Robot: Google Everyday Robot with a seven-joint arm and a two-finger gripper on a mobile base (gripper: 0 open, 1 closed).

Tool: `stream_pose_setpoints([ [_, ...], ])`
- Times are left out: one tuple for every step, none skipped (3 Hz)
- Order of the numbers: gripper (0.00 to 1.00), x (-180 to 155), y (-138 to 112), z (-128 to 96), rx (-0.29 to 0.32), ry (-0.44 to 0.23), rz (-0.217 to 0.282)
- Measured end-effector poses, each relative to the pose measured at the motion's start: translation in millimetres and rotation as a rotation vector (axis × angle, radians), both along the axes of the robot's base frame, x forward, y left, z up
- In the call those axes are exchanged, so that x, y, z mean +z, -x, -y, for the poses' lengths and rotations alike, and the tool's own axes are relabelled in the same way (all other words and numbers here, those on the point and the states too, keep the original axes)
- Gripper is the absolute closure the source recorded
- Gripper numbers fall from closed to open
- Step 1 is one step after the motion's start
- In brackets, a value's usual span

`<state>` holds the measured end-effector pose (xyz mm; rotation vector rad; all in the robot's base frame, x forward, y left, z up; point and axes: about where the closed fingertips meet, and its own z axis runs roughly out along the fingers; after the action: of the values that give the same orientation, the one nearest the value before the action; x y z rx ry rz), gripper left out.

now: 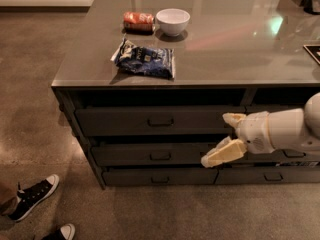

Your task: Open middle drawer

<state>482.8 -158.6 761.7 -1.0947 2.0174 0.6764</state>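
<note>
The worktop (240, 59) is a glossy grey slab on a dark cabinet, and soft reflections of light lie on its surface. It stands on a brown polished floor (35, 84). A pale wall base runs along the far left edge of the room. At the lower left, 2 black-and-white sneakers (32, 196) rest on the floor.

A white bowl (173, 21) stands near the far edge of the worktop, and both its white outer side and its inner wall show. A red-orange can (138, 20) lies just beside it on the left. A crumpled blue bag (145, 60) lies nearer the front edge, apart from both.

The cabinet face below has 3 stacked drawers on the left. These are a top drawer (150, 120), the middle drawer (150, 154) with its small centre pull, and a bottom drawer (160, 176). Narrower drawers sit to the right.

The end effector (227, 136) reaches in from the right in front of the drawers. Its 2 cream fingers (222, 155) are spread wide with nothing held. The lower finger overlaps the right part of the middle drawer's front, but contact cannot be told.
</note>
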Motion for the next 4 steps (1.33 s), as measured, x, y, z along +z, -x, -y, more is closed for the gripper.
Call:
stream_pose_setpoints([
  [0.00,-44,-12,-8,0.009,-0.047,0.015],
  [0.00,-86,-27,-11,-0.002,-0.095,0.033],
  [0.00,-124,-43,-14,-0.026,-0.124,0.040],
  [0.00,-162,-57,-13,-0.054,-0.117,0.030],
])
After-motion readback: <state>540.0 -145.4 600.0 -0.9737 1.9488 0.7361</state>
